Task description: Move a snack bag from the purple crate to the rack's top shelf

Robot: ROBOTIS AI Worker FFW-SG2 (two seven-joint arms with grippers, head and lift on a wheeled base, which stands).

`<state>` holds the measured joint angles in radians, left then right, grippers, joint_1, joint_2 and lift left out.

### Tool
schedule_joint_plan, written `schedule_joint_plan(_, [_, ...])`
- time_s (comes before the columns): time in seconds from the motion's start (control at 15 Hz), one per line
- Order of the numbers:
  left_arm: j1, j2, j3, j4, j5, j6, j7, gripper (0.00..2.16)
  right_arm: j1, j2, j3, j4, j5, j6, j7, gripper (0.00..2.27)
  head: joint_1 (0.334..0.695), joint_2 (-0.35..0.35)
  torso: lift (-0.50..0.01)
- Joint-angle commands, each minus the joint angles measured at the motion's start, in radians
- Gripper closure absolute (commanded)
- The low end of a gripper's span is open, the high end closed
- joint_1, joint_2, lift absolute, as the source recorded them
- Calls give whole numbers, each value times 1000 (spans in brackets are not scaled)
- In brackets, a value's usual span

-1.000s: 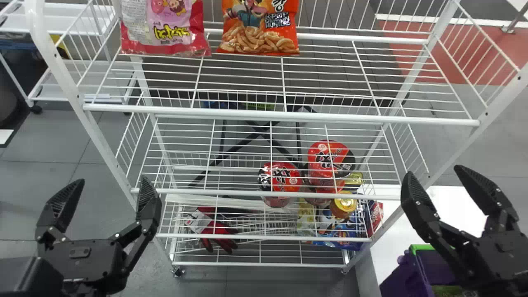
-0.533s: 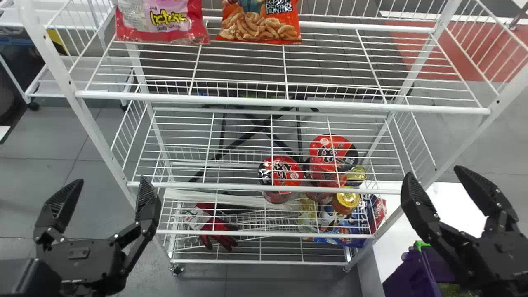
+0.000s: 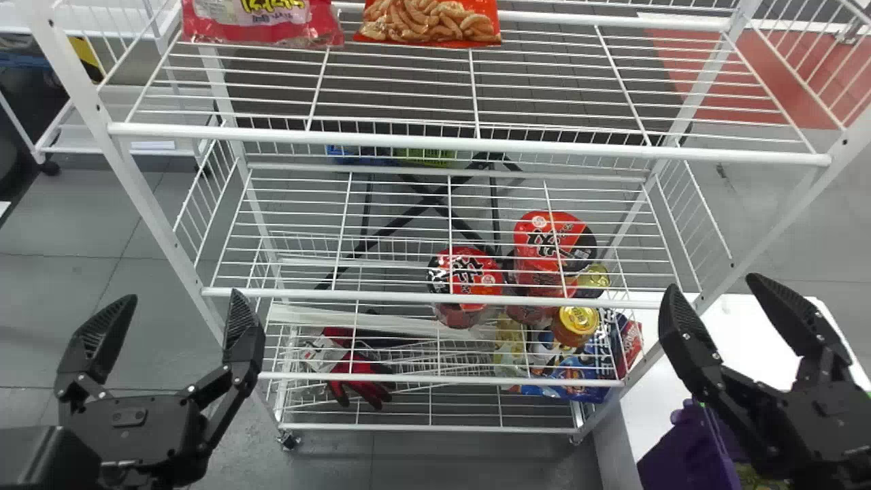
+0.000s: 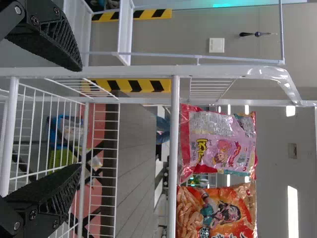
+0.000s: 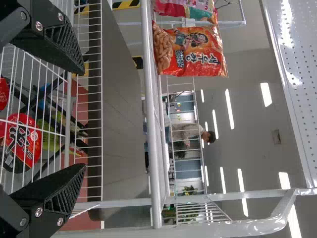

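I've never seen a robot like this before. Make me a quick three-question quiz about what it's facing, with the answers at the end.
1. Multiple choice: On the top shelf, the snack bag beside the pink-and-red one is mostly: a) green; b) orange; c) blue.

2. True or false: The left gripper and the right gripper are both empty.

3. Fill in: The purple crate is on the robot's ____ side.

Key: 1. b; 2. true; 3. right

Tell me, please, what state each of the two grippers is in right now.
Left gripper: open, fingers apart, holding nothing.
Right gripper: also open, with nothing between its fingers.
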<state>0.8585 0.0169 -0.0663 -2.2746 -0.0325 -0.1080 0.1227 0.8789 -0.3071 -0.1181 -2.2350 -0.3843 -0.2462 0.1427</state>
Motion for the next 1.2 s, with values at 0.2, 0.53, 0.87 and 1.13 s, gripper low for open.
schedule_joint_plan(0.2, [-1,0,-1,0,-1,0,0,134,-3,-4,3,0,4,3,0,167,695,-62,-291])
schedule_joint_plan(0.53, [-3,0,-1,0,-3,0,0,134,-6,-4,6,3,15,6,0,167,695,-58,-311])
schedule_joint_plan(0.87, [-1,0,2,-5,-3,0,0,134,-12,-4,12,11,16,6,0,167,695,-55,-332])
schedule_joint_plan(1.13, [-1,0,2,-2,-1,0,0,134,-14,-4,11,17,16,3,0,167,695,-53,-348])
